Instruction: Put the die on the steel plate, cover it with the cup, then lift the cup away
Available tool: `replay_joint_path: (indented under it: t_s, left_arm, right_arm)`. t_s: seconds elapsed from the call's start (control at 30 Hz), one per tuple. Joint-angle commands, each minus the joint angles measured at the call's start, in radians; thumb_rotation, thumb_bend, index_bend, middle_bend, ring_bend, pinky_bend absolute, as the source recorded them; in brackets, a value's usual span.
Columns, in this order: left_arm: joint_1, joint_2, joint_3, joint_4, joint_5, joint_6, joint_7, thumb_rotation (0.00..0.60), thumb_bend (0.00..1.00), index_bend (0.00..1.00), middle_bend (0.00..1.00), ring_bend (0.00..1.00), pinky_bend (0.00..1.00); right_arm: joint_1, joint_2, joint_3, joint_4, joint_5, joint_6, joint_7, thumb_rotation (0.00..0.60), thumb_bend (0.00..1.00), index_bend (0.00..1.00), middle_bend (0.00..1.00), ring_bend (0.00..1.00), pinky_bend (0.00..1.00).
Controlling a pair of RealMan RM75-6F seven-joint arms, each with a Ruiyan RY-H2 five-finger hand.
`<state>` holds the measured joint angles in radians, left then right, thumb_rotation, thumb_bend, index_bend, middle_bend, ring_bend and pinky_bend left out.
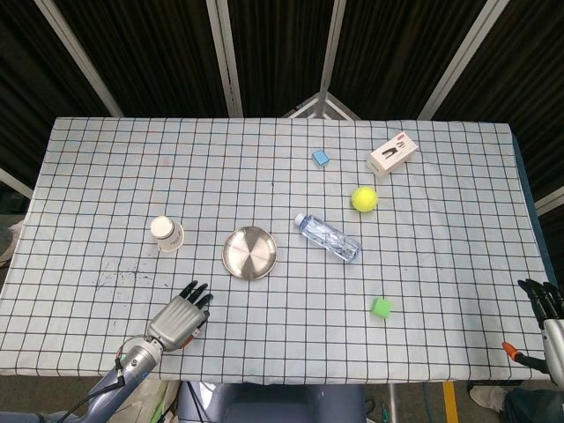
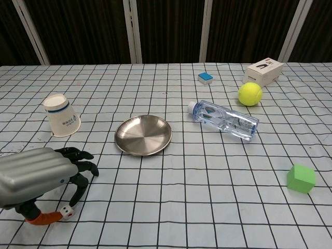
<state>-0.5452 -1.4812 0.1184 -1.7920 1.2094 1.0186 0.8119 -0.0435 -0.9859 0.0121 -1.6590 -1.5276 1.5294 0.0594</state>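
Pinching the small white die (image 2: 65,211) near the table's front edge, the metal-backed left hand (image 2: 39,179) sits short of the round steel plate (image 2: 143,135); right hand's (image 1: 542,300) grip unclear

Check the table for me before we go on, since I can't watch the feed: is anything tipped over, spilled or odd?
The water bottle lies on its side right of the steel plate; no spill shows. The cup stands mouth down, slightly tilted. Dark specks mark the cloth at the left.

My left hand (image 1: 181,319) rests near the tabletop's (image 1: 115,176) near-left edge, with cup (image 1: 166,233) and plate (image 1: 249,253) beyond it.
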Motion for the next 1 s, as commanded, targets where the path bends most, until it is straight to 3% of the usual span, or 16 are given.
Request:
replay_joint_path:
  t_s: [0.03, 0.37, 0.57, 0.8, 1.0]
  left_arm:
    - [0.001, 0.002, 0.000, -0.003, 0.010, 0.007, -0.004, 0.600, 0.58, 0.57, 0.17, 0.00, 0.04]
    - [0.005, 0.039, -0.030, -0.069, 0.105, 0.074, -0.058, 0.600, 0.59, 0.58, 0.18, 0.00, 0.04]
    - [-0.016, 0.069, -0.093, -0.125, 0.117, 0.105, -0.048, 0.600, 0.58, 0.59, 0.19, 0.00, 0.06]
    - [-0.139, -0.029, -0.266, 0.021, -0.083, 0.033, 0.055, 0.600, 0.56, 0.60, 0.19, 0.00, 0.07]
    - [-0.237, -0.137, -0.349, 0.158, -0.228, -0.007, 0.138, 0.600, 0.56, 0.60, 0.20, 0.00, 0.07]
  right_arm:
    - [0.000, 0.000, -0.001, 0.000, -0.002, 0.001, 0.000, 0.600, 0.13, 0.12, 0.14, 0.10, 0.03]
    - [0.002, -0.002, -0.004, -0.002, -0.011, 0.001, -0.001, 0.600, 0.13, 0.12, 0.14, 0.10, 0.03]
    - [0.000, 0.001, -0.002, -0.003, -0.007, 0.004, 0.003, 0.600, 0.13, 0.12, 0.14, 0.10, 0.03]
    - [0.001, 0.000, -0.005, -0.005, -0.011, 0.002, -0.002, 0.600, 0.13, 0.12, 0.14, 0.10, 0.03]
    - [0.003, -0.001, -0.007, -0.006, -0.010, -0.005, -0.007, 0.600, 0.13, 0.12, 0.14, 0.10, 0.03]
